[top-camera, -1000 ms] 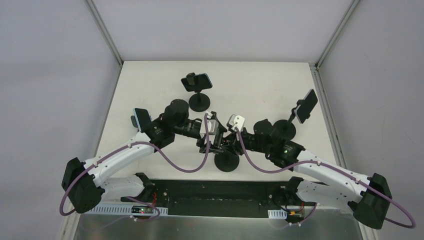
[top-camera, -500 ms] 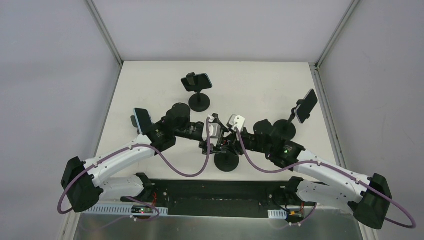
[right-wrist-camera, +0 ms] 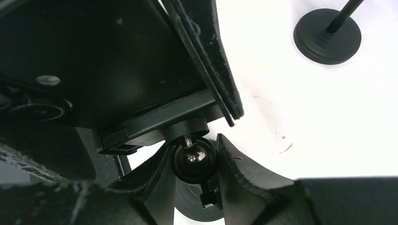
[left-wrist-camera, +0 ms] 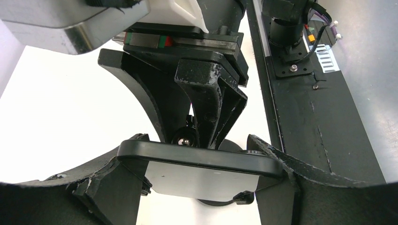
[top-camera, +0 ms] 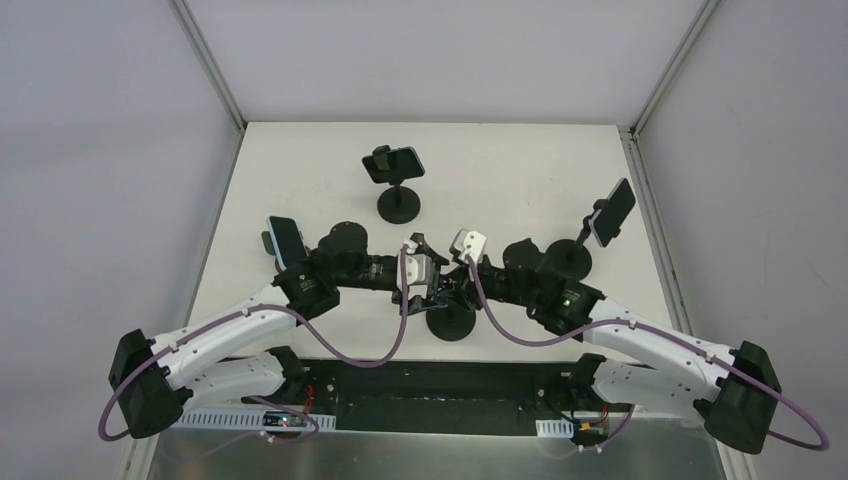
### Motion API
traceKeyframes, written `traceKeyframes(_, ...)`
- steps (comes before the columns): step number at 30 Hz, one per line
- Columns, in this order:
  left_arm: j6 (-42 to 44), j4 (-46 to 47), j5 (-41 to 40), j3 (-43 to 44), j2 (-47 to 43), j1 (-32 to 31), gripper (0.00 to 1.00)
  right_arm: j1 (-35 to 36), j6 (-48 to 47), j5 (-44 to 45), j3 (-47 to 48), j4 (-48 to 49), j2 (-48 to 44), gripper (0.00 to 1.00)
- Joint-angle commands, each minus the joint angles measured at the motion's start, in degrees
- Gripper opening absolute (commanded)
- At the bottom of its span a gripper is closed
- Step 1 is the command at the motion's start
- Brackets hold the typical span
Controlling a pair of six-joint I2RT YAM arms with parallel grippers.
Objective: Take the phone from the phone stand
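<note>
The black-cased phone [left-wrist-camera: 197, 176] sits on the stand whose round base [top-camera: 450, 325] is at the table's near middle. In the left wrist view my left gripper [left-wrist-camera: 199, 168] is shut on the phone, one finger on each long side. In the right wrist view my right gripper [right-wrist-camera: 193, 161] is shut on the stand's ball joint [right-wrist-camera: 191, 157], just under the phone clamp. In the top view the left gripper [top-camera: 425, 288] and right gripper [top-camera: 455, 290] meet over the base, and the phone is hidden under them.
Three other stands hold phones: back middle [top-camera: 398, 165], right [top-camera: 610, 212] and left [top-camera: 283, 238]. One of their round bases shows in the right wrist view [right-wrist-camera: 327, 35]. A black mounting strip [top-camera: 430, 390] runs along the near edge.
My left arm has drawn slightly back and leftward, but its gripper has barely moved over the stand. The right arm has barely moved.
</note>
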Motion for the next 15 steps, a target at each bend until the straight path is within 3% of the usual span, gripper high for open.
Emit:
traceKeyframes(1, -13.3, -17.1, 15.2, -4.4, -2.6, -6.1, 0.00, -4.1, 0.2, 23.4, 2.1, 13.6, 0.8, 0.00)
traceKeyframes(11, -16.4, -10.6, 5.5, -7.3, -5.3, -6.0, 0.00, -4.1, 0.7, 23.3, 1.1, 14.5, 0.4, 0.00)
traceKeyframes(15, -16.8, -8.9, 5.4, -6.5, -3.5, -6.0, 0.00, -4.1, 1.3, 22.1, 0.8, 15.0, 0.3, 0.00)
